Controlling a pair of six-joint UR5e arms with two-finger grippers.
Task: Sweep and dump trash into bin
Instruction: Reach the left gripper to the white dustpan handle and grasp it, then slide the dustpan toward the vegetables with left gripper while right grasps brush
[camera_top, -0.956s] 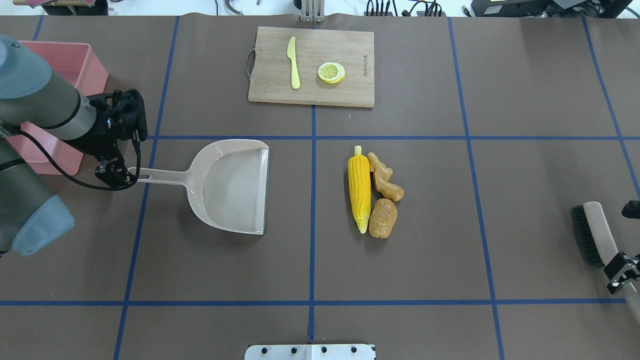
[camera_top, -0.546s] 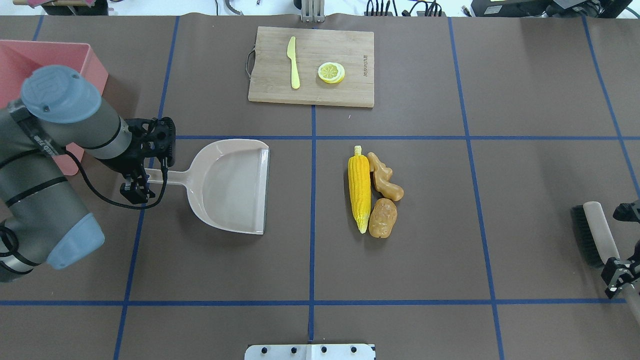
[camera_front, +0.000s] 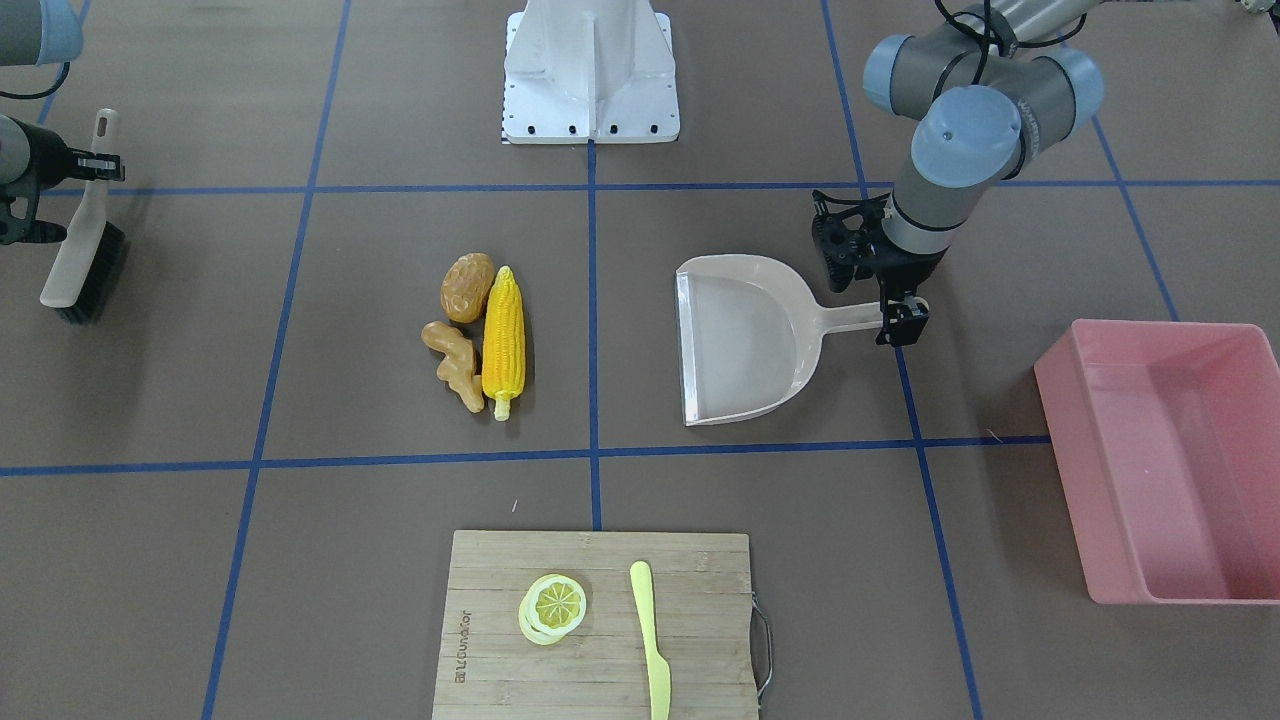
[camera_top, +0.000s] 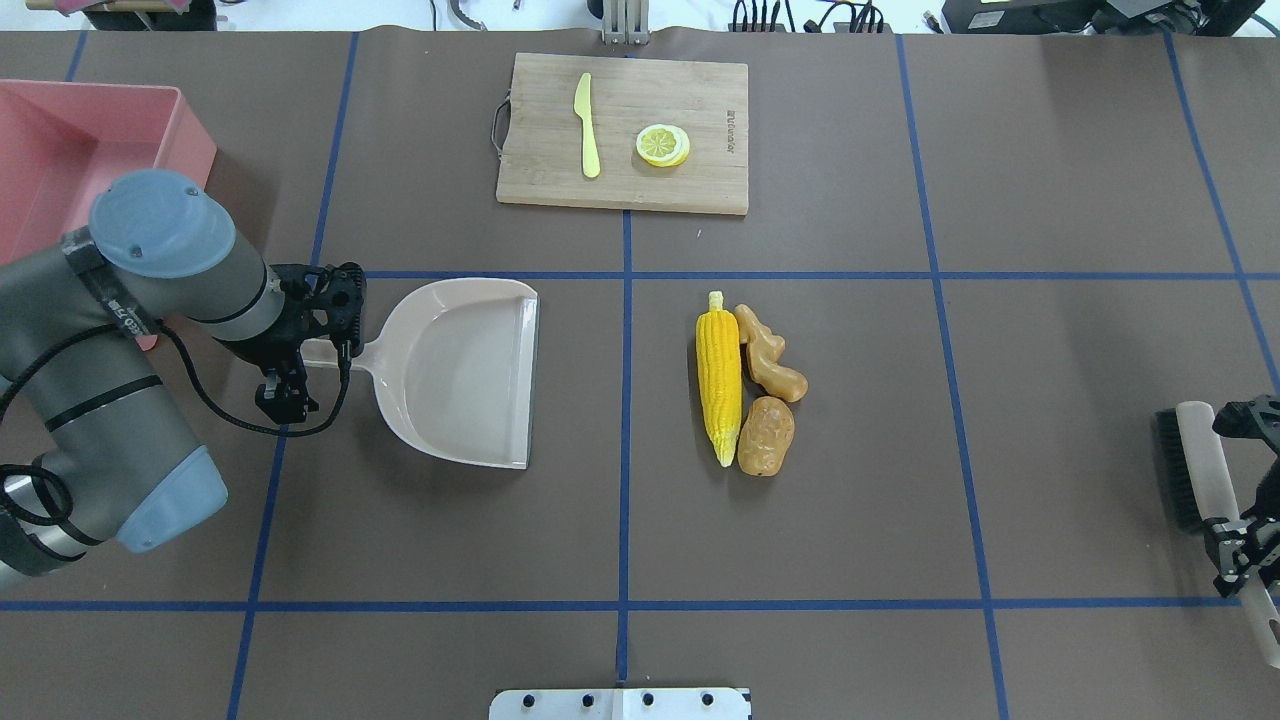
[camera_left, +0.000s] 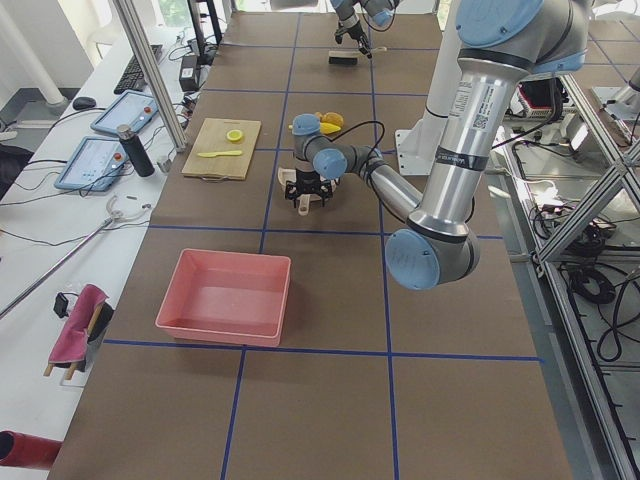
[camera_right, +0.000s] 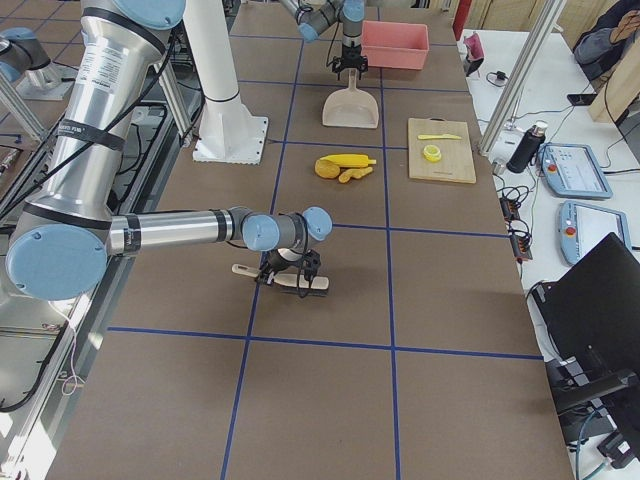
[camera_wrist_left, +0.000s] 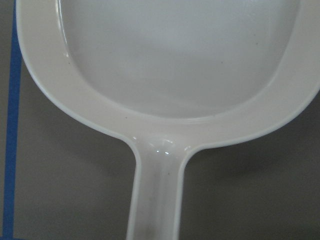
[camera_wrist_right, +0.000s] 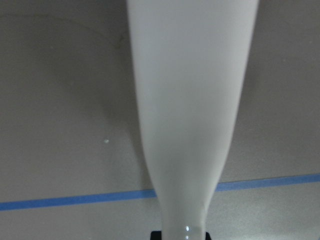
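Note:
The trash lies together right of table centre: a yellow corn cob (camera_top: 719, 375), a tan ginger root (camera_top: 768, 355) and a brown potato (camera_top: 766, 436). The pink bin (camera_top: 190, 140) stands at the far left. A beige dustpan (camera_top: 460, 370) lies flat, its mouth toward the trash. My left gripper (camera_top: 305, 345) hangs over its handle and looks open; the left wrist view shows the handle (camera_wrist_left: 157, 200) with no fingers on it. My right gripper (camera_top: 1240, 545) is shut on the handle of a black-bristled brush (camera_top: 1195, 460) at the right edge.
A wooden cutting board (camera_top: 700, 180) at the back centre bears a yellow-green knife (camera_top: 587, 125) and a lemon slice (camera_top: 663, 145). The robot's base plate (camera_top: 620, 703) is at the near edge. Blue tape lines cross the brown mat.
My left arm has swung right from beside the bin until its gripper is over the dustpan handle. The brush has turned slightly in my right gripper. Dustpan and trash have not moved.

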